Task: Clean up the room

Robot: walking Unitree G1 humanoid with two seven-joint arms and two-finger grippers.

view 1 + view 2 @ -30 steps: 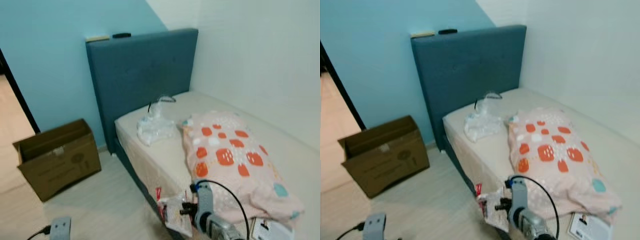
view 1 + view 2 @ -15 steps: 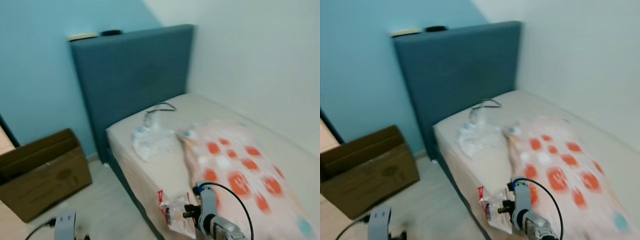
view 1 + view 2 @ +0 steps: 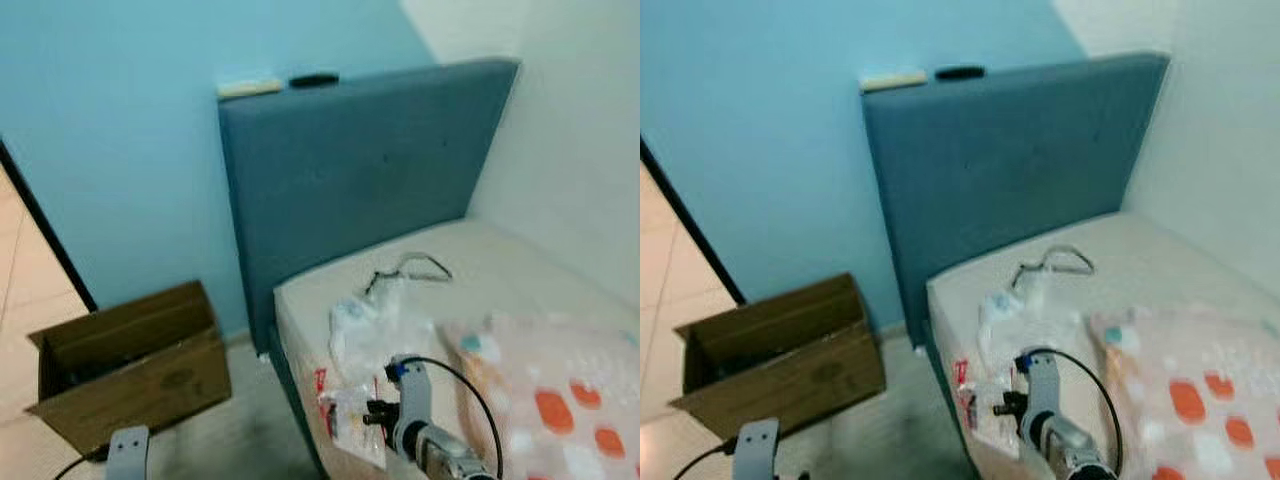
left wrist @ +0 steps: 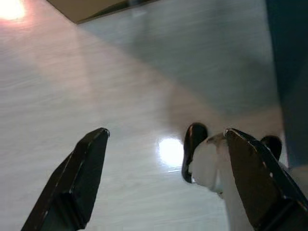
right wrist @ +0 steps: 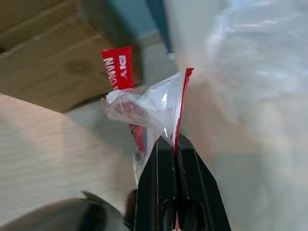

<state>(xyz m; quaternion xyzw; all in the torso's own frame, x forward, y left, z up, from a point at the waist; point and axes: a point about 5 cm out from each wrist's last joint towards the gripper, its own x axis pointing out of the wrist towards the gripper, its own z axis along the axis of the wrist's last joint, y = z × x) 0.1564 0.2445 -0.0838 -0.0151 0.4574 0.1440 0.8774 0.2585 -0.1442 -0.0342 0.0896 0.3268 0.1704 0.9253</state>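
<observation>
Fingers: right pair (image 5: 174,149) pinched on one clear packet (image 5: 144,108); left pair (image 4: 163,178) spread wide above floor (image 4: 96,86). One cardboard box (image 3: 130,365), one bed (image 3: 500,270), one pillow (image 3: 560,380).

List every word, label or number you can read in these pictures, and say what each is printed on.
"DIY" on the red header of the clear plastic packet pinched in the right gripper.
"NANO", cut off at a fold, beneath it on the same header.
A dark round print on the side of the cardboard box: too blurred to read.
</observation>
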